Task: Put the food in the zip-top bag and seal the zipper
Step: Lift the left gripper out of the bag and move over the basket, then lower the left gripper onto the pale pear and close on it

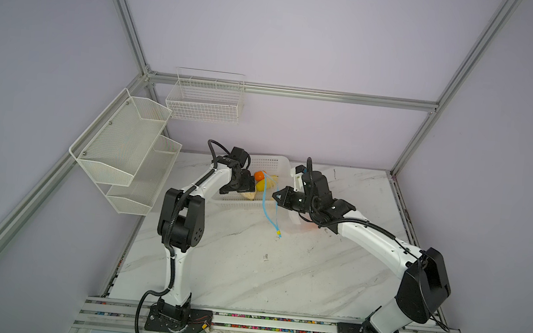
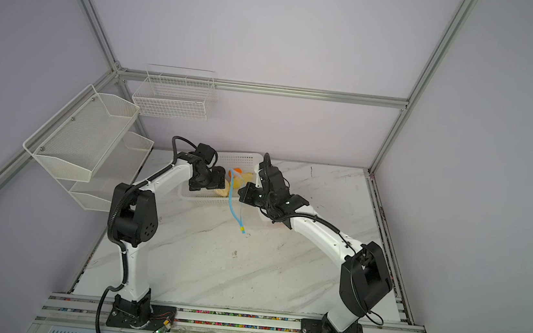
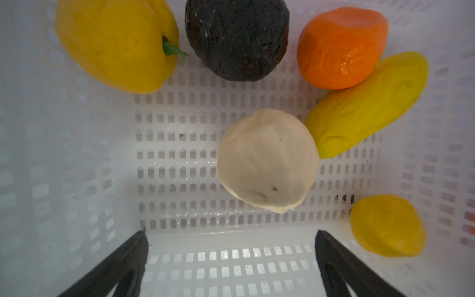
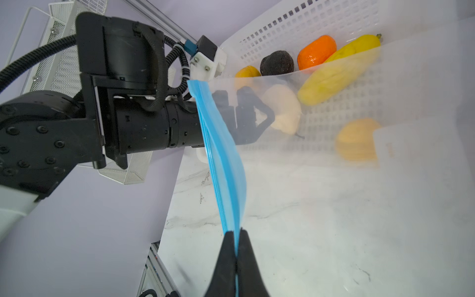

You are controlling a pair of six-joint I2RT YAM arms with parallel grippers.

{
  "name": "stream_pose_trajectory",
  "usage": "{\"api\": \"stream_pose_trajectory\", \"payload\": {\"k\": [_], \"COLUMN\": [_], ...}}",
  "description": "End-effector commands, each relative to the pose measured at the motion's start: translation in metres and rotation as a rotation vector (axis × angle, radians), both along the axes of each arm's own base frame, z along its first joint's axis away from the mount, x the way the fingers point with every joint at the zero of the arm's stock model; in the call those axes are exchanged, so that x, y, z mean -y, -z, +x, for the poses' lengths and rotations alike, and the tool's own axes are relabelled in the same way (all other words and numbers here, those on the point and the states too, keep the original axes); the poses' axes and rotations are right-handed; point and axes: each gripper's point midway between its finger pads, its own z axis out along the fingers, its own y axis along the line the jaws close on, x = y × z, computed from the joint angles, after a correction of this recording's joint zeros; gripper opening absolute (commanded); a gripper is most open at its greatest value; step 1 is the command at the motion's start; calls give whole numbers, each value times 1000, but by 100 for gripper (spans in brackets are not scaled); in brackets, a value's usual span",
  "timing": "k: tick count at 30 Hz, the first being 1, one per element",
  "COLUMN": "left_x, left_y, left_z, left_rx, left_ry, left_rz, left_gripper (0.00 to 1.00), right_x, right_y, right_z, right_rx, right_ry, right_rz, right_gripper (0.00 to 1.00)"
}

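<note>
Though top views obscure it, left wrist shows left hand (image 3: 230,232) spread near cream fruit (image 3: 267,159); right hand (image 4: 235,234) pinches zipper (image 4: 223,154).

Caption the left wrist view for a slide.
Open left gripper hovers near cream-white toy fruit in white perforated plastic basket.

Your tabletop (image 1: 246,280) is a white slab with grey marble veining, and it looks the same in both top views. It runs from the metal rail at the near edge back to the wall. At the far middle a white perforated basket (image 1: 274,162) stands directly on it. Just beside the basket's near right corner, the clear zip-top bag (image 1: 291,224) comes down to the surface. You cannot tell whether its lower edge rests there or hangs just above. A small dark smudge (image 1: 265,257) marks the bare middle.
</note>
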Motion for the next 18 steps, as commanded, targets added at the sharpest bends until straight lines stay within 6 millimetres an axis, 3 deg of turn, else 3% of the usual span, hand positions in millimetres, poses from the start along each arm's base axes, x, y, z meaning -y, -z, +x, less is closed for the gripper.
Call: {"api": "stream_pose_trajectory", "payload": {"k": [1, 11, 18], "left_x": [-2, 7, 26], "left_y": [-39, -31, -29], "left_z": [26, 39, 54], "left_rx": [100, 109, 126], "left_ry": [-82, -100, -85], "left_rz": [-27, -9, -41], "left_gripper": [100, 100, 100], "right_x": [0, -3, -2], "right_y": [4, 8, 4], "right_z": [2, 0, 2], "right_rx": [9, -1, 7], "right_ry": [-13, -33, -26], "right_rz": [4, 19, 23], "right_gripper": [0, 0, 0]}}
